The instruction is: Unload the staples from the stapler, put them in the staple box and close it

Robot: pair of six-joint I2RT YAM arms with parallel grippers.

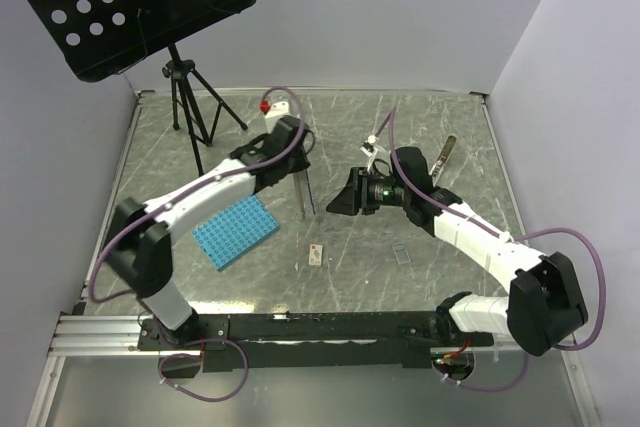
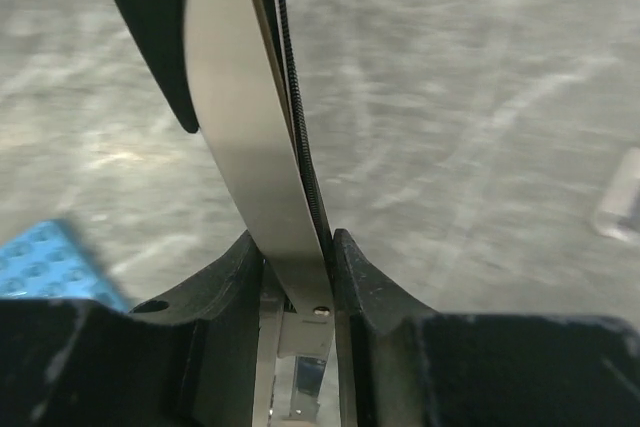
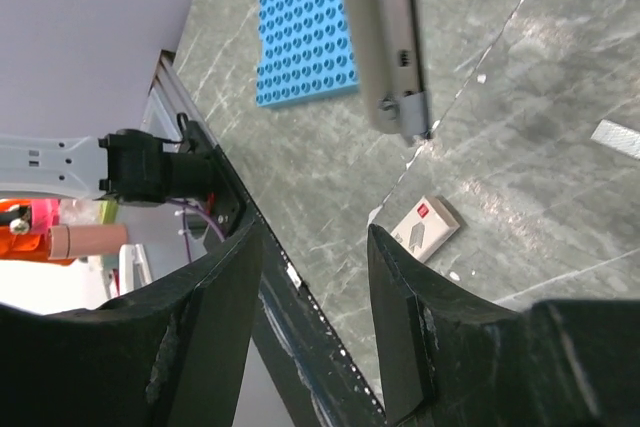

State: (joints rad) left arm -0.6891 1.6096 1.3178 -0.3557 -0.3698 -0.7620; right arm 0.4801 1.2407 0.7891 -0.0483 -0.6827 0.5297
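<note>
The left tool (image 2: 297, 252) pinches the opened stapler (image 2: 245, 147), held on end over mid-worktop (image 1: 450, 117). The right tool (image 3: 315, 247), spread and empty, sits at its 3 o'clock (top view). Hold that pinch steady, square the right tool around the magazine, then close gently.

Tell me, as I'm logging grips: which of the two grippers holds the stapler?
The left gripper: it is clamped on the silver strip of the stapler. The right gripper stands open and empty, short of it.
</note>
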